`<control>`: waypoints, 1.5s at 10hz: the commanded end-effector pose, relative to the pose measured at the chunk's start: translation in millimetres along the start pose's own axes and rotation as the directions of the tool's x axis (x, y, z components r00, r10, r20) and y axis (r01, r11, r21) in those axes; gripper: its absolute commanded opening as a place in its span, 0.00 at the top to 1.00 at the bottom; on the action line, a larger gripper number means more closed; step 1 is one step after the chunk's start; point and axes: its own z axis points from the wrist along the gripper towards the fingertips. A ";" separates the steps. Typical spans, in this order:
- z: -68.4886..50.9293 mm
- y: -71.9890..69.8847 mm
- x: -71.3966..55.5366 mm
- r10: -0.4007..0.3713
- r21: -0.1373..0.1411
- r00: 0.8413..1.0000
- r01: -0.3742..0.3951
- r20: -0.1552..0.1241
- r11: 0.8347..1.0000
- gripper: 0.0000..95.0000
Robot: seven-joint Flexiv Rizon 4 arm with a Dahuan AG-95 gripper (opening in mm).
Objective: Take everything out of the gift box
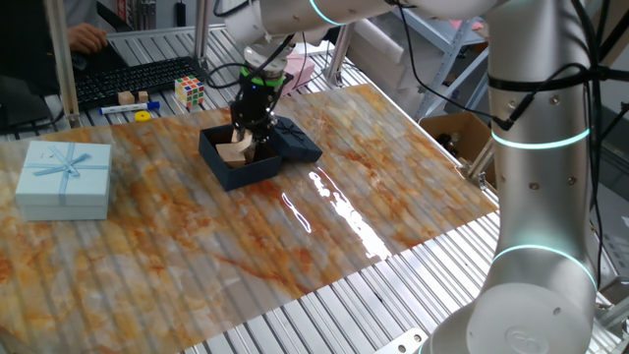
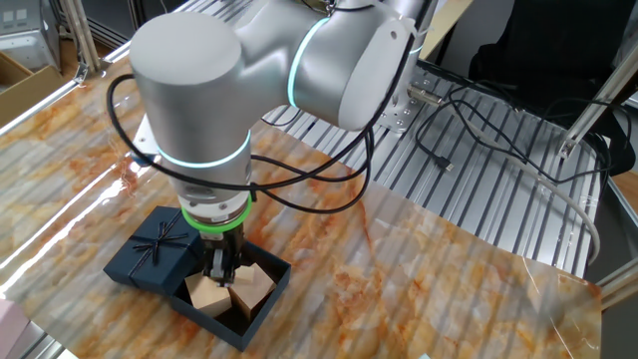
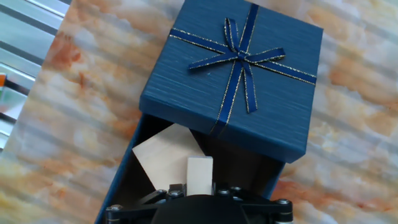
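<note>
The navy gift box (image 1: 243, 175) stands open on the marbled mat, its lid with the ribbon bow (image 1: 297, 144) lying against its right side. My gripper (image 1: 246, 136) reaches down inside the box. In the hand view a thin pale wooden slab (image 3: 199, 175) stands between the fingers, which look shut on it, beside a larger pale block (image 3: 166, 153); the lid (image 3: 236, 74) lies just beyond. In the other fixed view the gripper (image 2: 221, 271) sits between two pale blocks (image 2: 254, 283) in the box (image 2: 271, 301), with the lid (image 2: 155, 254) to the left.
A light blue ribboned box (image 1: 64, 177) stands at the left. A multicoloured puzzle cube (image 1: 190, 91), a small wooden block (image 1: 126, 98) and a yellow piece (image 1: 143, 116) lie at the back edge by a keyboard (image 1: 128, 77). A cardboard box (image 1: 452, 131) sits beyond the right side.
</note>
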 end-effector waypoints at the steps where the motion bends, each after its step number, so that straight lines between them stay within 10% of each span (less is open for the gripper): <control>1: 0.8 0.4 -0.7 -0.007 -0.002 1.000 0.007 0.012 1.000 1.00; 7: -12.5 -2.1 21.4 -0.204 0.013 0.979 0.204 0.017 0.979 1.00; 12: -31.7 -13.7 62.5 -0.428 -0.035 0.903 0.426 -0.044 0.904 1.00; 15: -36.1 -17.2 97.8 -0.524 -0.040 0.851 0.523 -0.032 0.852 1.00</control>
